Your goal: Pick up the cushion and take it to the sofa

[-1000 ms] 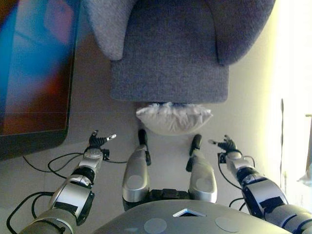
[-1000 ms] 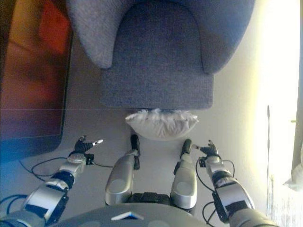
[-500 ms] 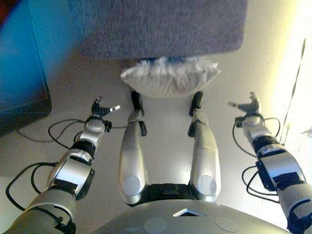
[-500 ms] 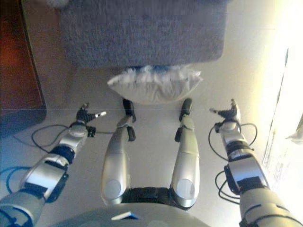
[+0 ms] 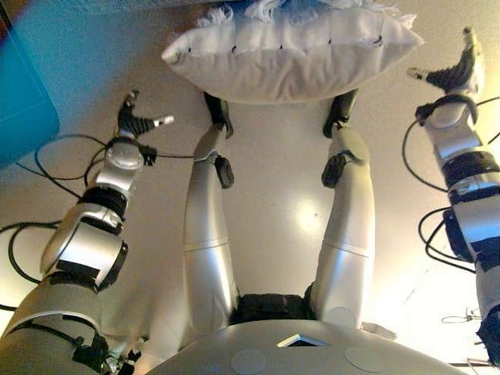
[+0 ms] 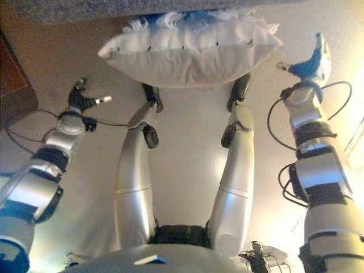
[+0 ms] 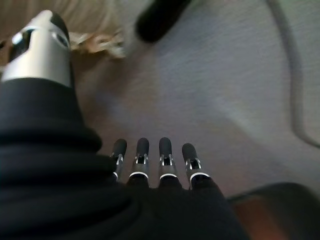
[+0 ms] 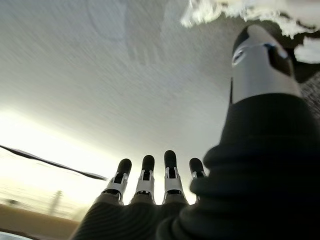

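A white cushion point(image 5: 289, 58) with a frayed fringe lies on the floor against the foot of the grey sofa point(image 6: 114, 8). My left hand point(image 5: 134, 121) hovers open to the left of the cushion and a little nearer to me, apart from it. My right hand point(image 5: 457, 70) is open beside the cushion's right corner, not touching it. In the left wrist view the fingers point(image 7: 150, 160) are straight over bare floor, with the cushion's fringe point(image 7: 95, 40) beyond the thumb. Straight fingers point(image 8: 155, 175) also show in the right wrist view, near the fringe point(image 8: 235, 10).
A dark flat panel point(image 5: 23, 101) stands at the left, close to my left arm. Pale floor point(image 5: 273, 180) spreads below the cushion. Strong light falls on the right side.
The camera has dipped down and forward, so the cushion now sits large at the top. Both hands have moved lower and reached to the cushion's sides.
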You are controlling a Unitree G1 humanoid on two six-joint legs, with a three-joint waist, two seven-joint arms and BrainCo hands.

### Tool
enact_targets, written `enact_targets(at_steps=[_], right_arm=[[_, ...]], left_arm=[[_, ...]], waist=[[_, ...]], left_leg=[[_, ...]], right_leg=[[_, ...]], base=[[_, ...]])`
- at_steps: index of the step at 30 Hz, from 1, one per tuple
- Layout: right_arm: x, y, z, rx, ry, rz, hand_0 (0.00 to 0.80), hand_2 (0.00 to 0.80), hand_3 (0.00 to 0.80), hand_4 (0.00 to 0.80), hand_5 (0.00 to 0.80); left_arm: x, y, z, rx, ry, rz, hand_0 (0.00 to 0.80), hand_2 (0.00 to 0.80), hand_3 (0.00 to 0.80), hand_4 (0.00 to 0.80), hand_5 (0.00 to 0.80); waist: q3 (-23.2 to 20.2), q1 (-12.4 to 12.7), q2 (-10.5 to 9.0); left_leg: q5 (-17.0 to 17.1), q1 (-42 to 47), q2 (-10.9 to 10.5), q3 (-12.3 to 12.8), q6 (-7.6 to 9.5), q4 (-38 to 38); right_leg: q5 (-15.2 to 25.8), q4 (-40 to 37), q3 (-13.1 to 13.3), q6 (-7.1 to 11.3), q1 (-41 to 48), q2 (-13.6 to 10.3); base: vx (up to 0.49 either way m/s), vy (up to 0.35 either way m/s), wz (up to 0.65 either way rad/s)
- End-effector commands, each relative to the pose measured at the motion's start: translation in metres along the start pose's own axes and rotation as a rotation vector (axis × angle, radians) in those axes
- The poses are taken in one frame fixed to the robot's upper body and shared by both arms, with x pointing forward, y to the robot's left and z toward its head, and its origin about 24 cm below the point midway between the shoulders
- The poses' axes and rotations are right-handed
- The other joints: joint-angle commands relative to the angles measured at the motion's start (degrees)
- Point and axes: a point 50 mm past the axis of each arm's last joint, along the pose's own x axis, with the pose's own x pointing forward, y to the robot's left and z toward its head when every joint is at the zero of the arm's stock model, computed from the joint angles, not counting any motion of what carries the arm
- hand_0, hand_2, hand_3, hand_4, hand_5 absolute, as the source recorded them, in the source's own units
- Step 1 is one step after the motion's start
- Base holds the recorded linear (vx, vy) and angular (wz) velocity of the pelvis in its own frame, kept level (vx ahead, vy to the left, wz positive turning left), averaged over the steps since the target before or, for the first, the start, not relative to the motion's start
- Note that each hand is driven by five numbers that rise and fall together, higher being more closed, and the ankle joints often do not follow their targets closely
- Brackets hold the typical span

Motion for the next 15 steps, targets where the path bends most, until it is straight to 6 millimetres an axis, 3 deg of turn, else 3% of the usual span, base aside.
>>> enact_targets(at_steps=[1,3,6,11,15], right_arm=[[-0.006,-0.026,-0.023,-0.092,-0.067,-0.002,0.0,0.0,0.0,0.0,0.0],[-0.002,-0.034,-0.007,-0.149,-0.171,-0.009,0.0,0.0,0.0,0.0,0.0],[0.006,-0.037,0.027,-0.197,-0.311,-0.011,0.0,0.0,0.0,0.0,0.0],[0.012,-0.033,0.09,-0.154,-0.498,0.02,0.0,0.0,0.0,0.0,0.0],[0.009,-0.027,0.124,-0.121,-0.608,0.058,0.0,0.0,0.0,0.0,0.0]], left_arm=[[-0.002,0.038,-0.006,0.1,-0.027,0.08,0.0,0.0,0.0,0.0,0.0],[0.007,0.058,0.021,0.176,-0.12,0.128,0.0,0.0,0.0,0.0,0.0],[0.015,0.065,0.055,0.233,-0.222,0.137,0.0,0.0,0.0,0.0,0.0],[0.023,0.056,0.103,0.245,-0.367,0.088,0.0,0.0,0.0,0.0,0.0],[0.023,0.038,0.132,0.289,-0.47,-0.01,0.0,0.0,0.0,0.0,0.0]], waist=[[-0.61,-2.41,1.06],[-0.61,-2.63,0.52],[-0.61,-2.71,0.62],[-0.61,-2.44,0.99],[-0.61,-2.28,1.22]], left_leg=[[-4.96,-1.76,1.99,-2.48,-0.29,-0.34],[-4.86,-3.69,1.87,-2.79,-0.26,-0.98],[-4.92,-5.35,1.67,-3.03,-0.29,-1.32],[-4.28,-6.4,1.34,-3.2,-0.77,-3.88],[-3.5,-7.13,1.2,-3.39,-1.09,-5.66]], right_leg=[[-2.83,0.75,2.46,2.32,-2.08,-0.94],[-2.91,0.48,2.28,2.52,-3.86,-0.86],[-3.09,0.58,2.51,2.65,-5.89,-0.86],[-3.1,-1.28,2.39,3.09,-7.1,-0.78],[-2.78,-2.8,2.01,3.37,-7.82,-0.79]], base=[[0.004,-0.043,0.01],[0.0,0.0,0.0],[0.0,0.0,0.0],[0.006,0.002,-0.01],[0.008,0.0,0.01]])
